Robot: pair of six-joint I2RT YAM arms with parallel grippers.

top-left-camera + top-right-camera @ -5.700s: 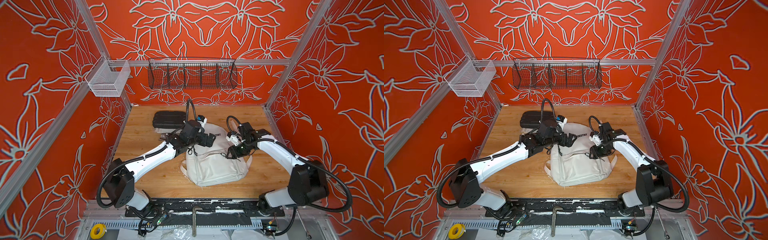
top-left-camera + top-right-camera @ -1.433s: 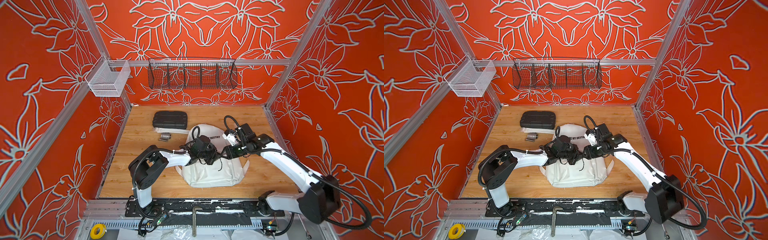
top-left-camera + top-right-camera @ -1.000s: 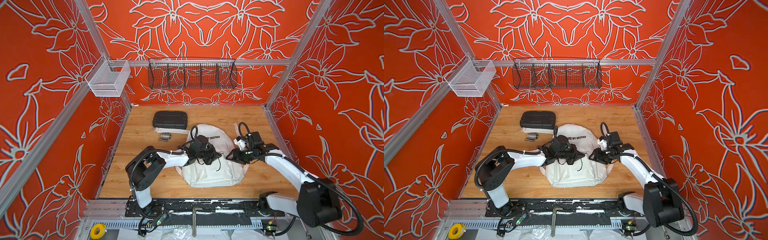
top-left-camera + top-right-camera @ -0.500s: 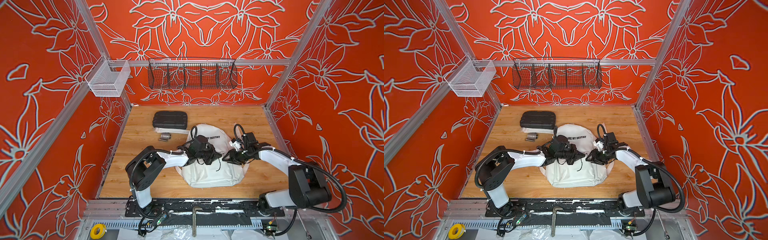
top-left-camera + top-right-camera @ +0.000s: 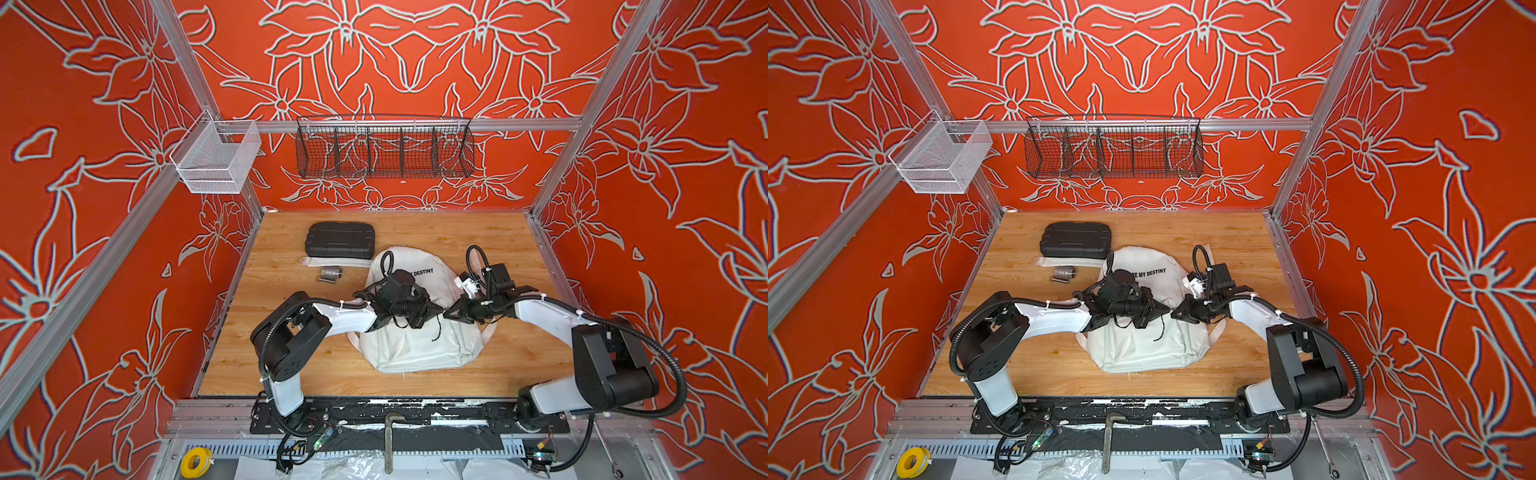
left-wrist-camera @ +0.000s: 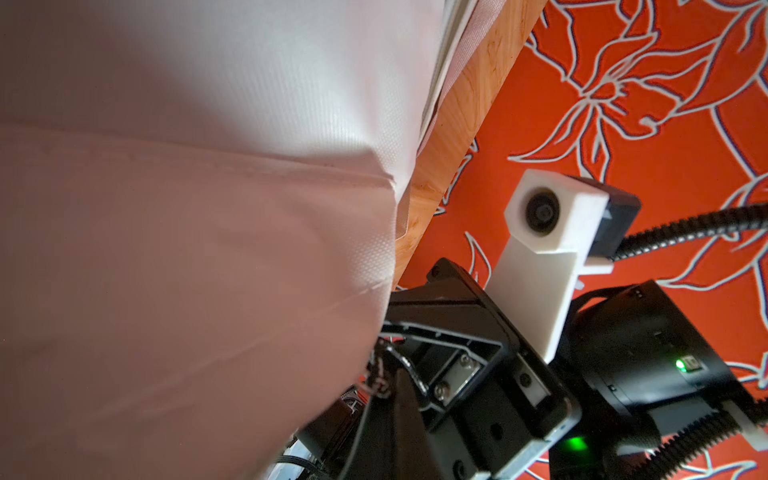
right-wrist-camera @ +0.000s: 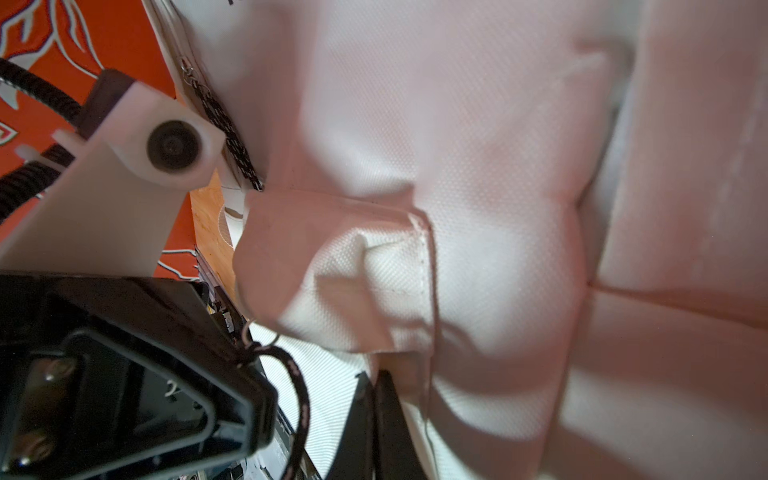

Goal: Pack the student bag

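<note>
Orange floral walls [image 5: 415, 62] box in a wooden table [image 5: 291, 353]. At the centre of both top views the white student bag [image 5: 415, 349] lies flat on it. A black hard case [image 5: 340, 240] sits outside the bag, up and to the left. The left gripper [image 5: 437, 310] and the right gripper [image 5: 448, 312] meet tip to tip over the bag's middle. A small metal fitting [image 5: 330, 274] lies just below the case.

A black cord zipper pull [image 7: 297, 399] trails from the left gripper's closed fingers, seemingly pinched. The right gripper's fingers are closed against the fabric; what they pinch I cannot tell.

The likely step is unzipping. The right gripper should anchor the cloth while the left draws the pull low along the seam, without lifting the bag.
</note>
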